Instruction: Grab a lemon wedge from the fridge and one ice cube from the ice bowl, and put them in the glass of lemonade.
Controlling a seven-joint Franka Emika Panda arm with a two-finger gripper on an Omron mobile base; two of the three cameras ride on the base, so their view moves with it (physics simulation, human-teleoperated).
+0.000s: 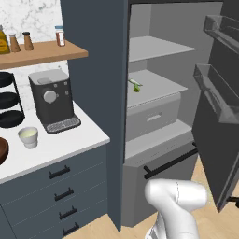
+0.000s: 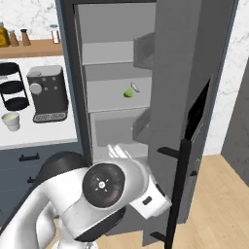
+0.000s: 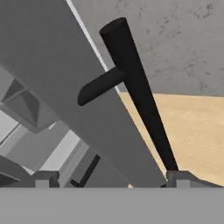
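Observation:
The fridge [image 1: 98, 93] stands open, its door [image 2: 170, 73] swung out to the right. A tiny yellow-green lemon wedge [image 1: 136, 87] [image 2: 129, 92] lies on the middle inner shelf. The glass of lemonade [image 1: 28, 137] [image 2: 10, 120] stands on the white counter, in front of the coffee machine. The rim of the brown ice bowl [image 1: 2, 150] shows at the left edge; no ice cube can be made out. My gripper [image 3: 113, 179] is open and low at the door's outer edge. Its fingertips [image 3: 43, 179] stand wide apart, with the black bar handle [image 3: 135, 87] behind the right one.
A dark coffee machine [image 1: 52, 99] and a black tiered rack [image 1: 9, 100] stand on the counter [image 1: 70, 140]. A wooden shelf with bottles [image 1: 42, 51] hangs above. Door bins [image 1: 219, 88] jut from the open door. Wooden floor [image 2: 219, 194] lies to the right.

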